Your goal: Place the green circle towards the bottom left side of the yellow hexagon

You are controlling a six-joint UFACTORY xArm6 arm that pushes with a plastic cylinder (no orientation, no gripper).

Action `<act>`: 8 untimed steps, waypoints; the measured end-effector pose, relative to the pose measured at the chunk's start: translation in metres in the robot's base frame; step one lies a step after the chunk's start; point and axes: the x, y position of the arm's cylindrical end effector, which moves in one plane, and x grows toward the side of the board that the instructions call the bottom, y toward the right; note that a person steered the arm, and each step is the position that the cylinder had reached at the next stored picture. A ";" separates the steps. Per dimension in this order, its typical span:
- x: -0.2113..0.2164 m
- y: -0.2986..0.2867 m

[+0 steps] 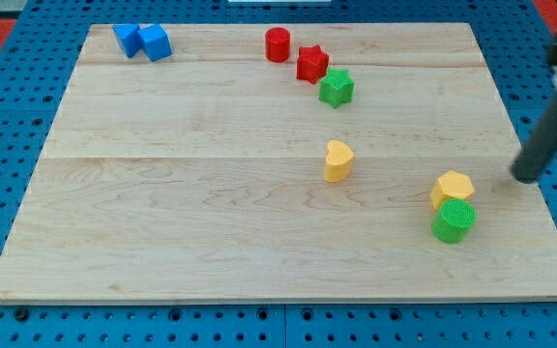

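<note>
The green circle point(454, 220) sits at the board's lower right, touching the yellow hexagon point(452, 188) just above it. The circle is directly below the hexagon, barely to its right. My tip point(524, 178) is at the view's right edge of the board, to the right of the hexagon and apart from it. The rod above it slants up to the right and is blurred.
A yellow heart point(337, 160) lies mid-board. A green star point(336, 88), a red star point(311, 64) and a red cylinder point(278, 44) line up at the top. Two blue blocks point(142, 42) touch at the top left. The wooden board point(162, 222) lies on a blue pegboard.
</note>
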 end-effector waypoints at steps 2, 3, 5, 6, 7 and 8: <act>0.104 -0.092; 0.102 -0.097; 0.099 -0.030; 0.072 -0.027; 0.044 -0.058; 0.045 -0.115</act>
